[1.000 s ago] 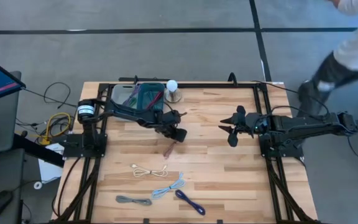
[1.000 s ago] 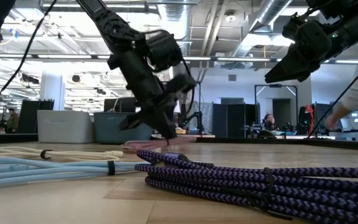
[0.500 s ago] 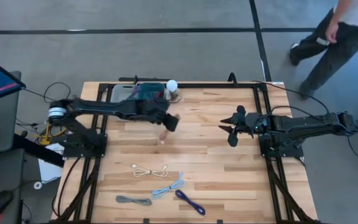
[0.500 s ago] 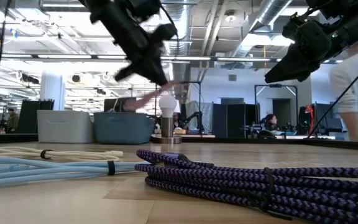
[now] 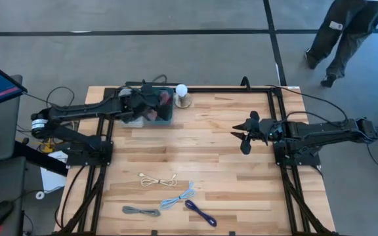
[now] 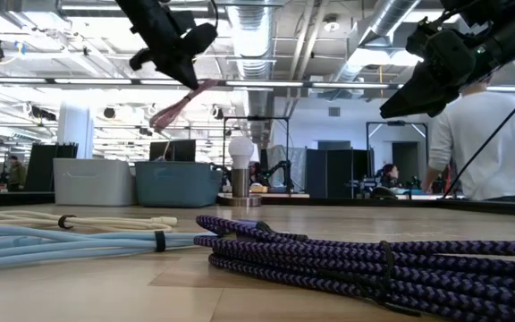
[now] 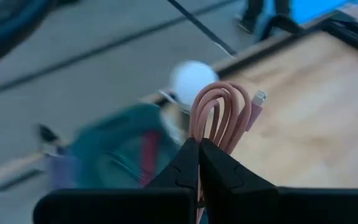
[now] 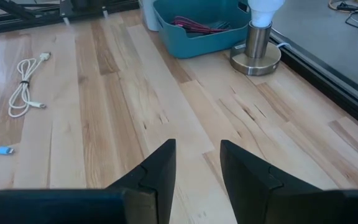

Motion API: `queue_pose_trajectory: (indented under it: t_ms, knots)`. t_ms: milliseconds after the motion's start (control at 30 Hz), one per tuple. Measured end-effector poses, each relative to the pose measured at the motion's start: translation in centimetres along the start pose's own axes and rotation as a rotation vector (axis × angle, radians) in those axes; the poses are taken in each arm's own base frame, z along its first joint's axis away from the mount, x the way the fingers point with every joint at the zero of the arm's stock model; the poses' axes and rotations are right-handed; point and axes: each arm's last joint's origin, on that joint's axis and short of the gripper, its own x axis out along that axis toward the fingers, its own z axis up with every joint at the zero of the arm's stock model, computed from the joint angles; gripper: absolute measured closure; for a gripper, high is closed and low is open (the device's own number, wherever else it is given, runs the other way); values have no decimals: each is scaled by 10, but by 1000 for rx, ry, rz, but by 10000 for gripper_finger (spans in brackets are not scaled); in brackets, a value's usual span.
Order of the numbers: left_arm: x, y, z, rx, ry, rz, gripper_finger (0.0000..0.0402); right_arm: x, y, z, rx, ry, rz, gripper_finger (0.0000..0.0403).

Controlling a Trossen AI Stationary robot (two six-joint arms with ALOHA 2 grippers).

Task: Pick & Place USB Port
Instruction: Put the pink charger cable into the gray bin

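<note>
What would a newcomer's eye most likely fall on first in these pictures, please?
Probably the left gripper, raised high over the teal bin at the table's far edge, shut on a coiled pink cable. Next, the purple braided cable lying on the near part of the table, and the right gripper hovering open at mid-table.
</note>
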Motion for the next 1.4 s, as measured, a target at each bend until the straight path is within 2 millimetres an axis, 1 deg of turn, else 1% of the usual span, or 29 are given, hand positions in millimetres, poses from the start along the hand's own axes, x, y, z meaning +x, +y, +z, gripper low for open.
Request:
queue_pose_trajectory:
  t_ms: [133,267,467,600,733,867,967,1233,1400]
  knots:
    - [3,17,8,45,-44,129,398,0,0,0,0,0,0,285]
    - [12,34,12,57,-36,229,398,0,0,0,0,1,0,285]
    - [23,62,9,27,23,363,397,0,0,0,0,0,0,285]
    - [33,77,-2,-12,60,434,397,0,0,0,0,1,0,285]
    - [44,90,-23,-64,117,490,397,0,0,0,0,1,0,285]
    - [52,100,-42,-118,182,499,397,0,0,0,0,1,0,285]
    - [56,105,-52,-138,216,501,397,0,0,0,-1,1,0,285]
    - [59,111,-63,-173,244,514,396,0,0,0,0,1,0,285]
    - [62,119,-74,-206,283,530,396,0,0,0,0,1,1,285]
